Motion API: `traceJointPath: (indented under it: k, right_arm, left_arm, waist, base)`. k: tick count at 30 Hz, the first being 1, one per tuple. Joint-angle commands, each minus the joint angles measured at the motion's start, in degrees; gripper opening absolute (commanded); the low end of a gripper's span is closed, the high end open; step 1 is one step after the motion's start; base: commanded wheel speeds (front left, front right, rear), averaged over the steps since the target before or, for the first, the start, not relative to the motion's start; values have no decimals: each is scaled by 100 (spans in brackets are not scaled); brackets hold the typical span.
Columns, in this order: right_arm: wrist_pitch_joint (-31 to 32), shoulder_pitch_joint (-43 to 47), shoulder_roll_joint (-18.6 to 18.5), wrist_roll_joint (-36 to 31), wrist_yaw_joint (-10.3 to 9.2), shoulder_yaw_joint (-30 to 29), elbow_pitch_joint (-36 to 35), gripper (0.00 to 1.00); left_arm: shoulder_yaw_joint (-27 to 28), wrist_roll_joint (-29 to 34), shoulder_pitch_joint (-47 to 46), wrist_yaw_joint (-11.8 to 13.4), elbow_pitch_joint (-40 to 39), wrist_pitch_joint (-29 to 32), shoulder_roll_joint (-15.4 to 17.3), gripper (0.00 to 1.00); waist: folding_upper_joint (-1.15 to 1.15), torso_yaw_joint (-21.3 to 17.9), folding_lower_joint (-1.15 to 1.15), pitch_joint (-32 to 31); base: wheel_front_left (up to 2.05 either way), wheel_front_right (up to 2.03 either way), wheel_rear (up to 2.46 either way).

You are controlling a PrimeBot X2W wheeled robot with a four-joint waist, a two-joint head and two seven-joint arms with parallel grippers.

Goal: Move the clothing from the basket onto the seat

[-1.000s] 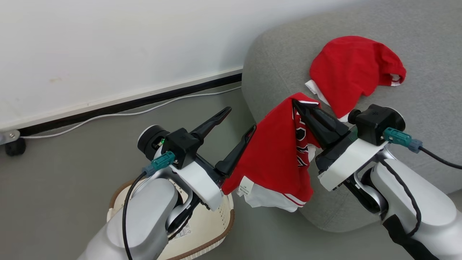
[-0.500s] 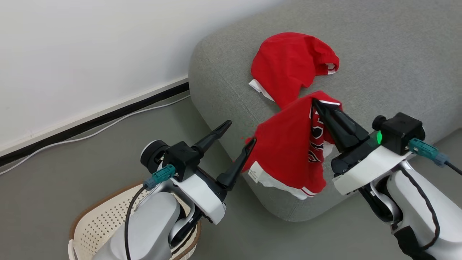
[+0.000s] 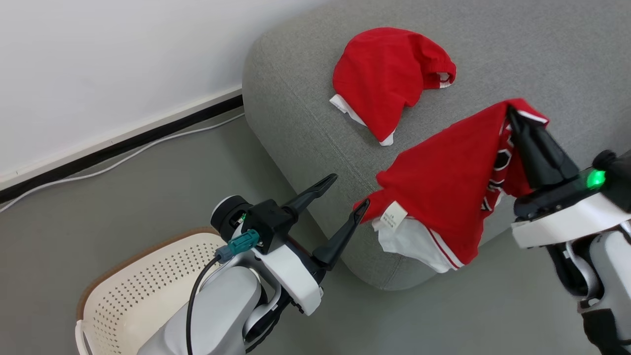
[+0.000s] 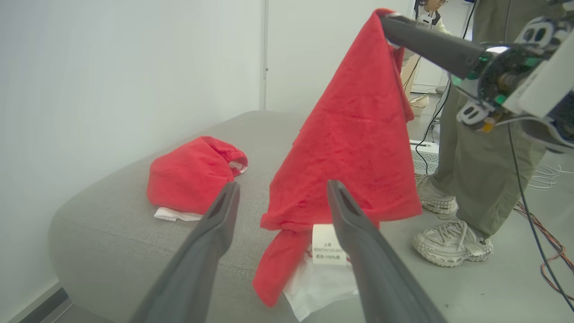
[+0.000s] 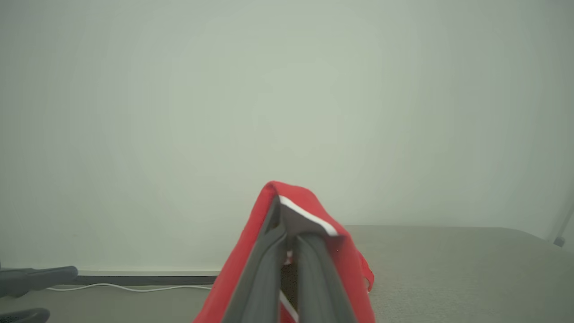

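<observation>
A red garment (image 3: 446,185) with white trim hangs from my right gripper (image 3: 512,116), which is shut on its top edge above the front of the grey seat (image 3: 305,113). The right wrist view shows the fabric (image 5: 251,251) draped over the shut fingers (image 5: 314,264). A second red garment (image 3: 384,79) lies bunched on the seat's top. My left gripper (image 3: 347,192) stands open and empty just left of the hanging cloth's lower corner (image 4: 354,148). The cream basket (image 3: 128,296) sits on the floor at lower left, partly hidden by my left arm.
A white wall with a black baseboard and a white cable (image 3: 123,158) runs behind the seat. A person's legs and pale shoes (image 4: 453,242) stand beside the seat in the left wrist view, with cables (image 4: 538,224) on the floor nearby.
The head camera has swung, shifting the whole picture. My right gripper has carried the hanging garment up and to the right, further over the seat. The left gripper stays open.
</observation>
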Motion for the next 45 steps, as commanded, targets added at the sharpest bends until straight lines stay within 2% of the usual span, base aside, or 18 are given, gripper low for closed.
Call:
traceJointPath:
  k: [1,6,11,16,18,22,28,32,38,41,45]
  right_arm:
    - [-76,-78,-19,-100,17,-207,-216,0]
    - [-76,-436,34,-515,17,-871,-202,0]
    - [-76,-995,225,-513,17,-1635,62,0]
    - [-76,-1534,292,-404,17,-2452,416,0]
    - [-76,-1649,267,-378,17,-2631,488,0]
    - [-76,-2121,205,-329,17,-3341,760,0]
    - [-76,-2967,-163,-646,17,-3896,1203,0]
    - [-77,-3503,-423,-994,17,-4212,1486,0]
    - [-77,-4357,-750,-1793,17,-5031,1820,0]
    - [-77,-4757,-766,-2362,17,-5591,1985,0]
    - [-77,-5254,-609,-3148,17,-6423,2195,0]
  left_arm:
    - [146,-40,-289,-4,-105,-35,87,100]
    - [48,-11,-349,-4,-48,-35,189,100]
    - [61,76,-411,-4,-19,-35,328,100]
    - [-118,161,-655,-4,-1,-35,381,100]
    - [-155,166,-724,-4,0,-35,384,100]
    - [-380,226,-990,-4,31,-35,413,100]
    - [-611,263,-1295,-4,92,-35,455,100]
    - [-757,308,-1397,-4,129,-35,512,100]
    - [-864,300,-1463,-4,156,-35,533,100]
    - [-892,300,-1468,-4,163,-35,514,100]
    - [-915,303,-1460,-4,167,-35,472,100]
  waist:
    - [0,-11,0,109]
    - [0,-5,0,471]
    - [0,9,0,944]
    - [0,296,0,1529]
    - [0,369,0,1646]
    - [0,647,0,2079]
    - [0,1102,0,2664]
    - [0,1308,0,2936]
    - [0,1593,0,3288]
    - [0,1727,0,3440]
    - [0,1898,0,3608]
  base:
    - [0,0,0]
    - [0,0,0]
    - [0,0,0]
    - [0,0,0]
    - [0,0,0]
    - [0,0,0]
    - [0,0,0]
    - [0,0,0]
    - [0,0,0]
    - [0,0,0]
    - [0,0,0]
